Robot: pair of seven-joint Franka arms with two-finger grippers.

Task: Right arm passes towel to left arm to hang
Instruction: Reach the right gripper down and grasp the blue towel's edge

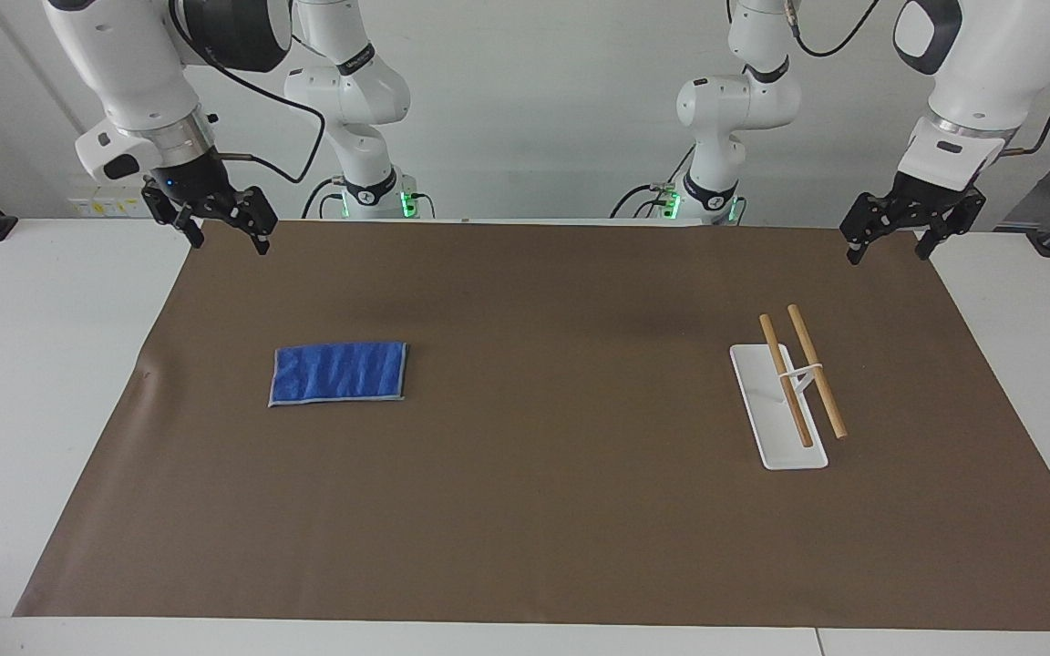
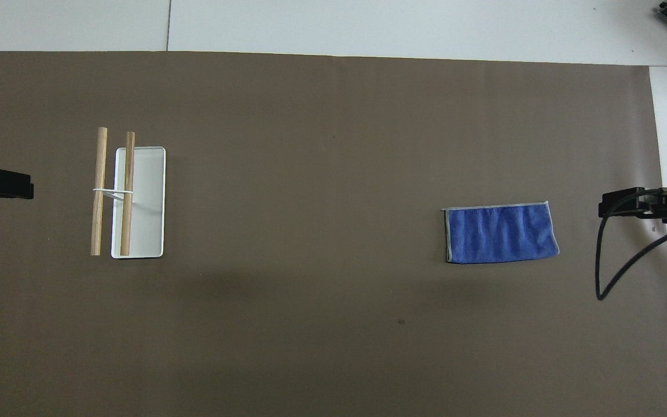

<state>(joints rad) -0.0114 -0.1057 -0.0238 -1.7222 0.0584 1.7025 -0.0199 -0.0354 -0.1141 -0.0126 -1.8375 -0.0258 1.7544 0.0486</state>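
one towel point(image 1: 338, 374) lies flat on the brown mat point(image 1: 543, 510), toward the right arm's end. the right gripper point(image 1: 229, 239) hangs spread and empty over the mat's corner. the left gripper point(image 1: 886, 244), also spread, waits off to the outer side of the white rack point(image 1: 766, 428).

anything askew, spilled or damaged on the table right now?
Nothing stands out. The towel lies flat on the brown mat, toward the right arm's end. The white rack with two wooden rods stands upright toward the left arm's end. The right gripper and left gripper are both raised, open and empty.
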